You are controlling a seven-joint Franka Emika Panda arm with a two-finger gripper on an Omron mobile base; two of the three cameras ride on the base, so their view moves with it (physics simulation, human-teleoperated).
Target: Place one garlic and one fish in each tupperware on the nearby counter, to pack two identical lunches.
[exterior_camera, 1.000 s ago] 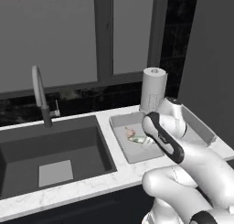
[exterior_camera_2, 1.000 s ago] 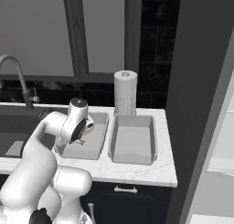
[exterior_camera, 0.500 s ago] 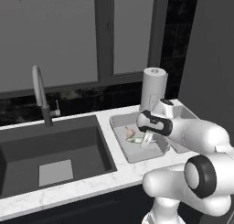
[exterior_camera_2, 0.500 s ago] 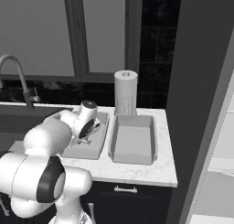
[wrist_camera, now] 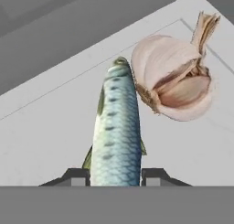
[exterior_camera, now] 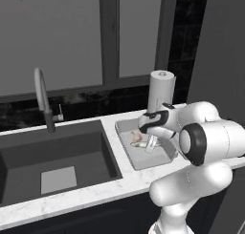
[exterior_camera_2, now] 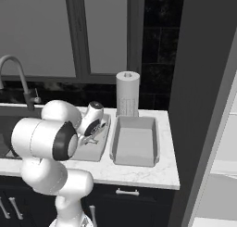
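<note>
The gripper [wrist_camera: 113, 173] was clamped on a fish [wrist_camera: 116, 136] inside the first tupperware [exterior_camera: 143, 160], a garlic [wrist_camera: 176, 77] lying just ahead of its tips. The second tupperware [exterior_camera_2: 135, 142], beside it, was judged still unfilled.

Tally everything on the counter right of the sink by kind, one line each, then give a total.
Tupperware: 2, near one, far one
Fish: 1, between the hand's fingertips
Garlic: 1
Paper towel roll: 1
Total: 5
</note>
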